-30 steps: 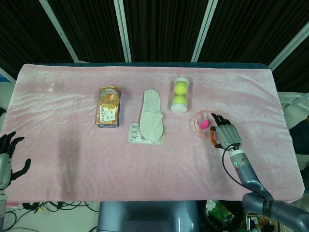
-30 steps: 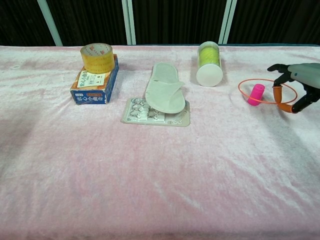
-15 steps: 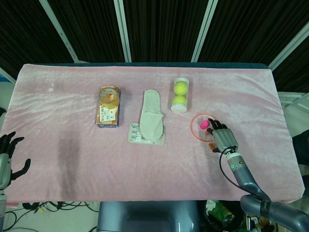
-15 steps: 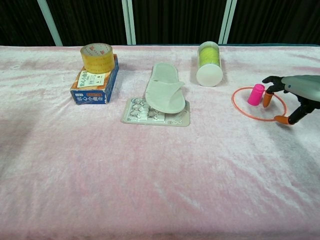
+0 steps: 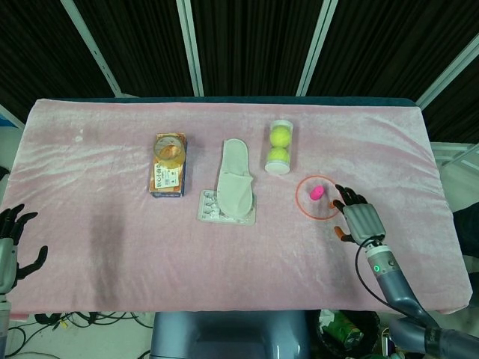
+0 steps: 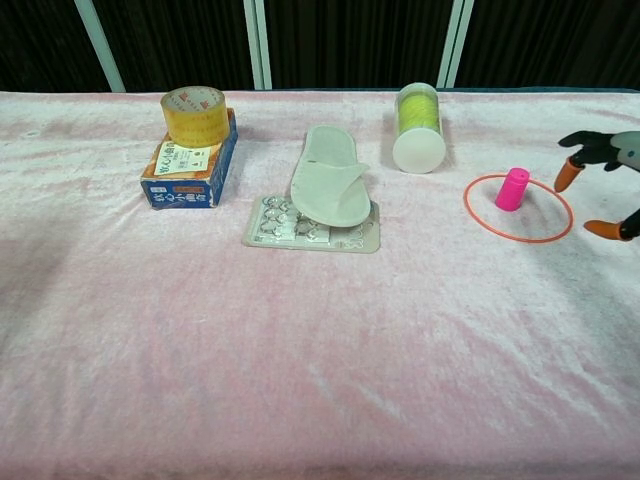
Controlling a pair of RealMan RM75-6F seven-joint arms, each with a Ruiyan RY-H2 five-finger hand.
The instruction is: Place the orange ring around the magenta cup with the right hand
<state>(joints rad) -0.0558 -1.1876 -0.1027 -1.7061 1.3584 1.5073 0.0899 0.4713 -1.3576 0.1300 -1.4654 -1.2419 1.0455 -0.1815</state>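
The orange ring (image 5: 299,203) (image 6: 520,238) lies flat on the pink cloth, encircling the small magenta cup (image 5: 317,193) (image 6: 512,189), which stands upright inside it. My right hand (image 5: 359,220) (image 6: 608,170) sits just right of the ring, fingers spread, holding nothing and clear of the ring. My left hand (image 5: 13,247) hovers at the table's front left corner, fingers apart and empty; the chest view does not show it.
A clear tube of tennis balls (image 5: 279,146) lies behind the ring. A white slipper (image 5: 235,178) rests partly on a blister pack (image 5: 223,209) at centre. A tape roll (image 6: 195,114) sits on a blue box (image 5: 168,176) to the left.
My right hand let go of the ring and drew back to the right and toward the front edge. The ring now lies flat around the cup.
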